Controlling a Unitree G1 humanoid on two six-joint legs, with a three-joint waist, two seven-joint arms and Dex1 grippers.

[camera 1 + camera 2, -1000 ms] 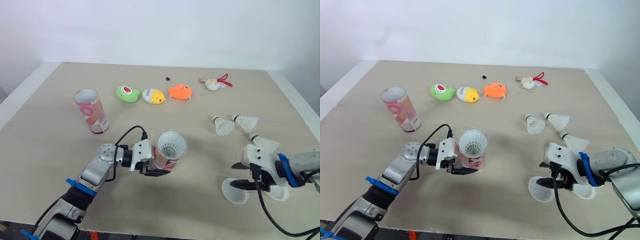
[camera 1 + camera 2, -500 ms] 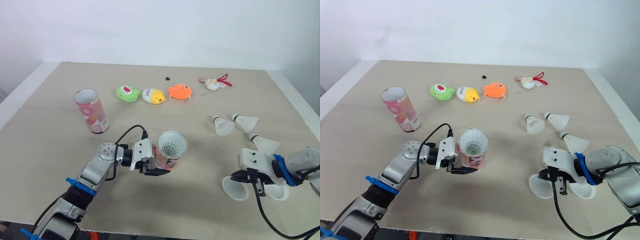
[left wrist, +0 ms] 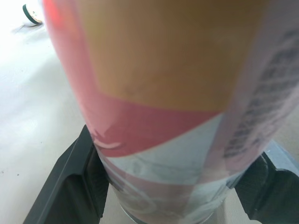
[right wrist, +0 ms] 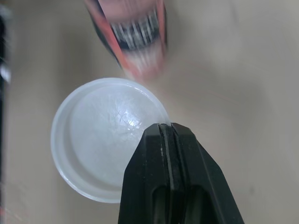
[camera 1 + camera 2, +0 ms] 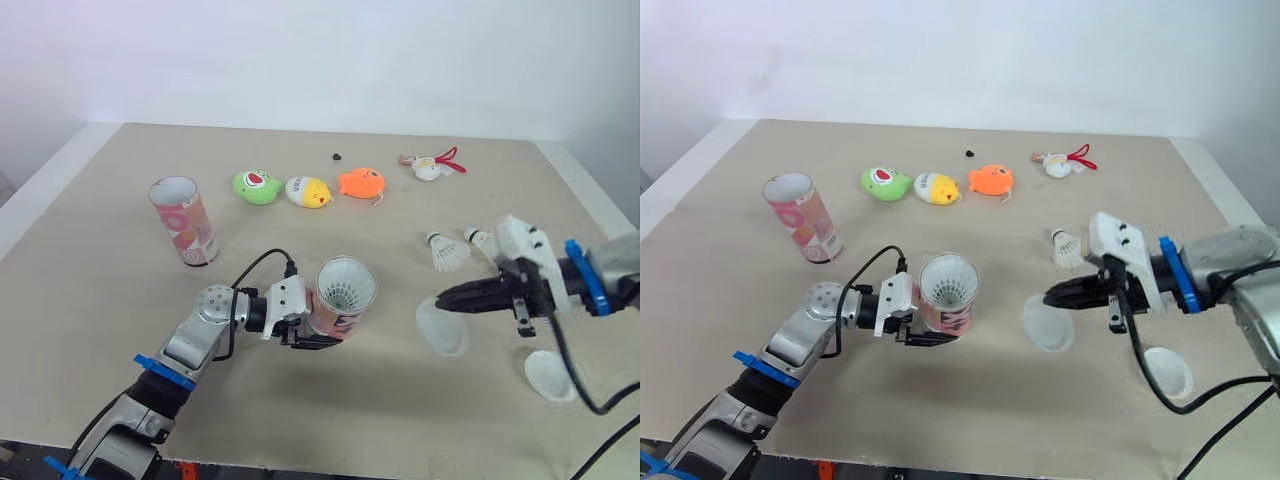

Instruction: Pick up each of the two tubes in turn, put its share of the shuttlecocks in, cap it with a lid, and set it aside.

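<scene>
My left gripper (image 5: 318, 330) is shut on a pink patterned tube (image 5: 338, 308), holding it tilted just above the table, mouth up, with a white shuttlecock (image 5: 344, 292) inside. In the left wrist view the tube (image 3: 173, 93) sits between both fingers (image 3: 70, 186). My right gripper (image 5: 447, 300) is shut on the rim of a translucent lid (image 5: 441, 327), held in the air to the right of the tube; the right wrist view shows the lid (image 4: 103, 140) with the tube (image 4: 133, 37) beyond it. A second tube (image 5: 183, 220) stands at the left. A second lid (image 5: 551, 375) lies at the front right.
Two loose shuttlecocks (image 5: 445, 252) (image 5: 481, 240) lie just behind my right gripper. Green (image 5: 256, 186), yellow (image 5: 308, 191) and orange (image 5: 360, 183) toys sit in a row at the back, with a white and red toy (image 5: 430, 167) further right.
My right gripper has lifted one lid off the table's front right and carried it up and left toward the held tube. The other lid stays down. The left arm has not moved.
</scene>
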